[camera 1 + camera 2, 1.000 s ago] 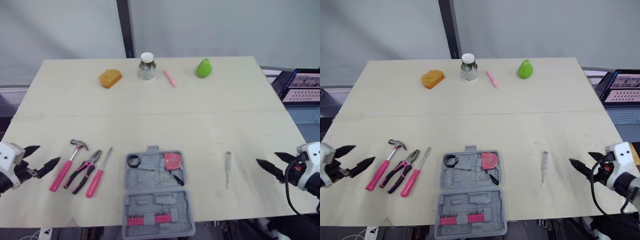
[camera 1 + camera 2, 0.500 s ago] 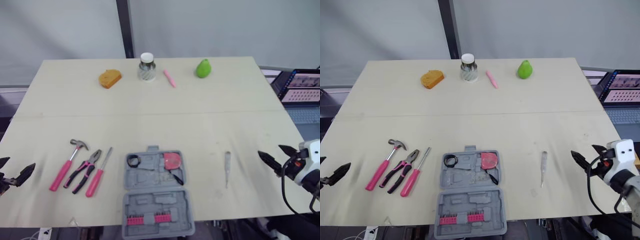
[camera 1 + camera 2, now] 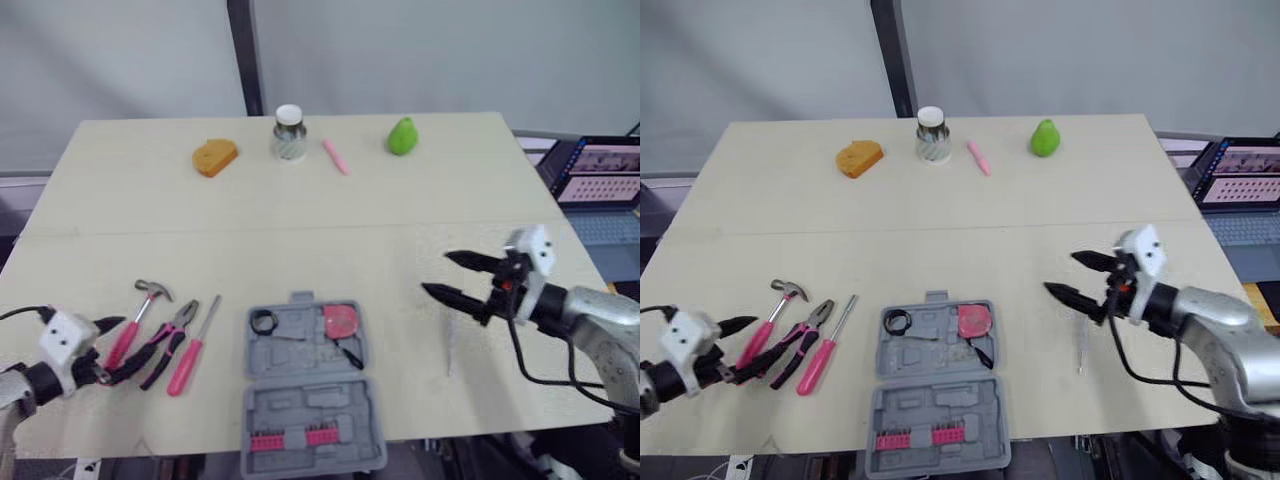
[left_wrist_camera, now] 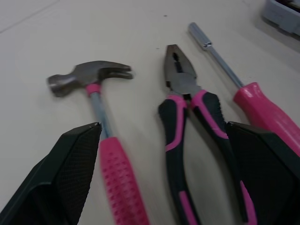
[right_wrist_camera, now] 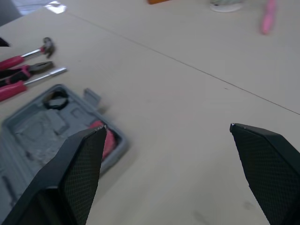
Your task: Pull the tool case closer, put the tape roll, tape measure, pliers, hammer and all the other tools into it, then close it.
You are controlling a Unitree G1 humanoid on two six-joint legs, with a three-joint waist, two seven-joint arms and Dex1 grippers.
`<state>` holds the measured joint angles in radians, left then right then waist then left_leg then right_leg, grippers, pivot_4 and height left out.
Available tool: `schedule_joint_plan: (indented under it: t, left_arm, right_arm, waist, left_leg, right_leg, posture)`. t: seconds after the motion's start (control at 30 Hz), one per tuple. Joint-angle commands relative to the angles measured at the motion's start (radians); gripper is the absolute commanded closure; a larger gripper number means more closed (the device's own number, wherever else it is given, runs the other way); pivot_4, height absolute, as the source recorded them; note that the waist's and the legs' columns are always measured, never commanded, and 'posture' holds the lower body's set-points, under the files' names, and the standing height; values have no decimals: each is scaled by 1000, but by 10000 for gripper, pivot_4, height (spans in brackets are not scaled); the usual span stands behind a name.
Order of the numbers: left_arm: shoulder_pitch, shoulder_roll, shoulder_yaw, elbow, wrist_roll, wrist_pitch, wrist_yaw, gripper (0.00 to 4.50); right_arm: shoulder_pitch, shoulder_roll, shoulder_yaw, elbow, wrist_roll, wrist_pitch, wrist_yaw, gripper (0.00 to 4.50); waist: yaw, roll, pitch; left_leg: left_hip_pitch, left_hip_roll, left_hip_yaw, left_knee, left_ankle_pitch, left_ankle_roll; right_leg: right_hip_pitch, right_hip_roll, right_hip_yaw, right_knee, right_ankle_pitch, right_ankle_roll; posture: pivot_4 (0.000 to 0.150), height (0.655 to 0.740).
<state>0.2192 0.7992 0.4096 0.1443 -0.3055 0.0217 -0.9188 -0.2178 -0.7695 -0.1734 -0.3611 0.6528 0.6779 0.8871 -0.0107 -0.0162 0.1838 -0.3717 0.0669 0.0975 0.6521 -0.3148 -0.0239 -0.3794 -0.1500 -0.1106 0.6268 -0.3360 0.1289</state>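
At the near edge of the table (image 3: 300, 220), the tool case (image 3: 290, 350) is lying open, with the tape roll (image 3: 265, 321) and tape measure (image 3: 341, 321) sitting in its farther half. Just to its left, the screwdriver (image 3: 195, 345), pliers (image 3: 170, 335) and hammer (image 3: 148, 300) are lying side by side. Low over them, the left gripper (image 4: 163, 125) is reaching with fingers spread wide, straddling the hammer's handle and the pliers' grips without clasping either. Right of the case, the right gripper (image 3: 434, 272) is hovering with fingers splayed and empty, near a slim grey tool (image 3: 450, 350). Along the far edge, a slice of bread, jar (image 3: 288, 133), pink marker (image 3: 336, 157) and green pear (image 3: 402, 136) are resting.
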Motion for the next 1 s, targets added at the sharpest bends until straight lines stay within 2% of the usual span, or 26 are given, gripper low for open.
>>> schedule_joint_plan:
  t: [0.03,0.2,0.4,1.0]
  left_arm:
    - [-1,0,-25,-81,-9,45,-2,0]
    - [8,-7,-43,-133,-10,116,24,0]
    - [22,-12,-13,-170,-18,205,75,0]
    - [5,-29,-54,-170,50,295,183,0]
  right_arm:
    - [-76,14,61,-79,40,6,30,579]
    - [-160,36,143,-121,39,11,35,579]
    - [-215,66,168,-107,28,-13,25,579]
    - [-229,90,206,-128,15,-37,33,579]
  waist:
    - [-1,0,0]
    - [-1,0,0]
    - [1,0,0]
    - [4,0,0]
  left_leg:
    - [0,0,0,0,0,0]
    - [-1,0,1,0,0,0]
    - [-2,0,3,1,-1,1]
    - [-3,0,6,1,-1,1]
  right_leg:
    - [0,0,0,0,0,0]
    - [0,0,0,1,0,-1]
    - [-1,0,0,1,0,-1]
    - [-5,0,2,2,1,-1]
  posture:
    - [1500,7400]
    - [1500,7400]
    - [1500,7400]
    - [1500,7400]
